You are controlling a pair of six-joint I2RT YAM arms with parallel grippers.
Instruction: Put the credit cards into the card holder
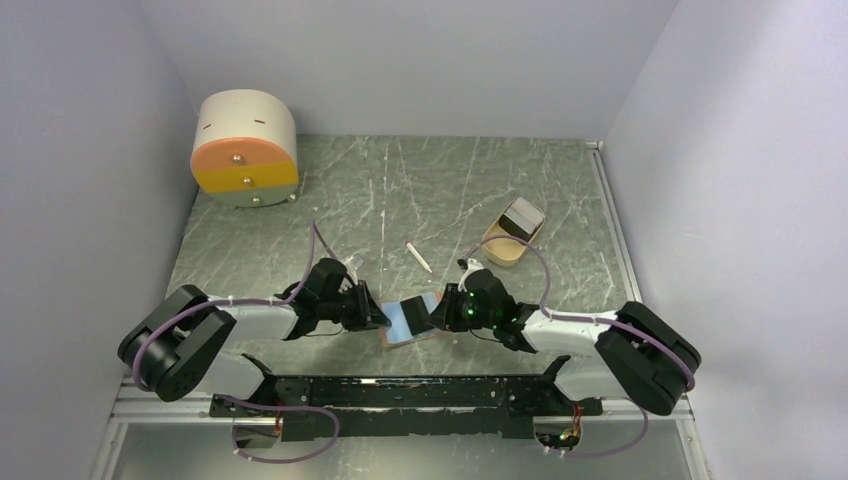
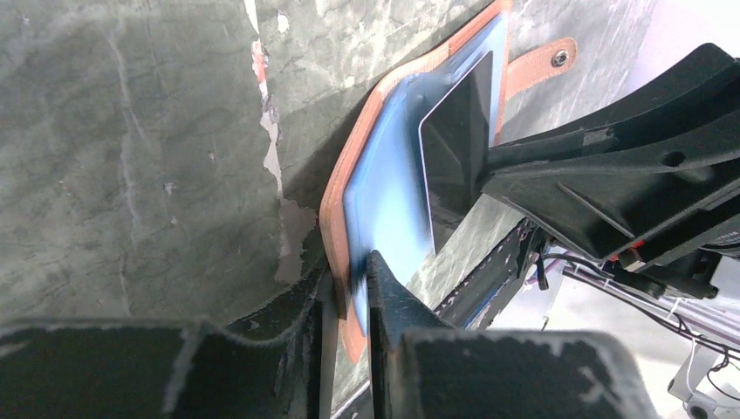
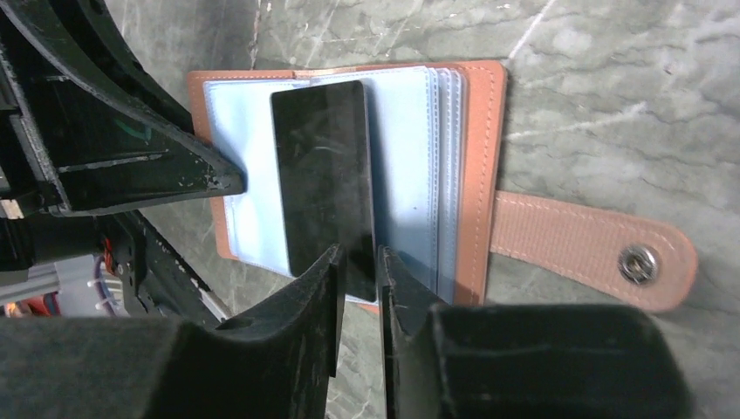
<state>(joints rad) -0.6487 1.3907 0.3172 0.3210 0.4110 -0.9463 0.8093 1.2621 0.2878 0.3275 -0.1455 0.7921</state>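
right gripper by card in holder

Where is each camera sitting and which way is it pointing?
Top external: high behind the arm bases, facing down and forward over the table; both arms, left gripper and right gripper meeting at the card holder.
Left wrist: on the left arm, looking along its own fingers, clamped on the card holder's edge; the right gripper enters from the right.
Right wrist: on the right arm, looking down onto the open card holder; own fingers below, left gripper's tip at left.
Shared: both wrist views show the black card.
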